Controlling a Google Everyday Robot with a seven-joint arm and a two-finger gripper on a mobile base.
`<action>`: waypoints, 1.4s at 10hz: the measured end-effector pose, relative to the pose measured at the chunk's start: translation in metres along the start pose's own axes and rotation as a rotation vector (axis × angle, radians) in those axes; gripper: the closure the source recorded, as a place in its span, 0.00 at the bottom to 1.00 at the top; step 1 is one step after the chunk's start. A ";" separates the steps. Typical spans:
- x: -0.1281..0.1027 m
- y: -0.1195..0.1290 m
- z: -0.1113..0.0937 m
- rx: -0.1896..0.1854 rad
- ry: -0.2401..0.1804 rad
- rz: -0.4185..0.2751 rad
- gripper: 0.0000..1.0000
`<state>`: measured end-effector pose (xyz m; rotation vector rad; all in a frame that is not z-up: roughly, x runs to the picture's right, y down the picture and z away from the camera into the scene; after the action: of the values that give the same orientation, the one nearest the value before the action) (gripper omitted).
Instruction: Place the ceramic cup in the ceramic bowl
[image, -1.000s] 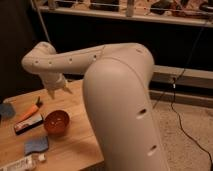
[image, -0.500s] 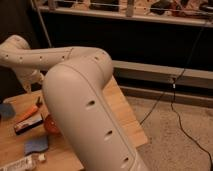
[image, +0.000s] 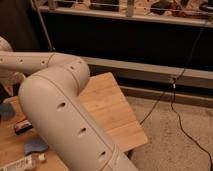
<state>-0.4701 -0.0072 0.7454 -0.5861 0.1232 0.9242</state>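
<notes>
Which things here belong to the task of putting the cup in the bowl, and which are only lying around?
Belong to the job: arm; gripper, out of view past the left edge. Cup and bowl do not show.
Lying about: blue-grey pad, red-and-black item, white packet, all on the table.

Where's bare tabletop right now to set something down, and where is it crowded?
Bare wood: the right half of the wooden table, between the white robot arm and its right edge. Crowded: the left strip, with a blue-grey pad, an orange-and-black item and a white packet. The arm hides the rest; the gripper is out of view past the left edge.
</notes>
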 end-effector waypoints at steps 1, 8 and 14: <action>-0.004 0.012 0.004 -0.009 0.006 -0.027 0.35; -0.005 0.016 0.005 -0.015 0.004 -0.038 0.35; -0.017 0.061 0.031 -0.148 -0.107 -0.155 0.35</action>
<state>-0.5325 0.0244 0.7516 -0.6725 -0.0866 0.8165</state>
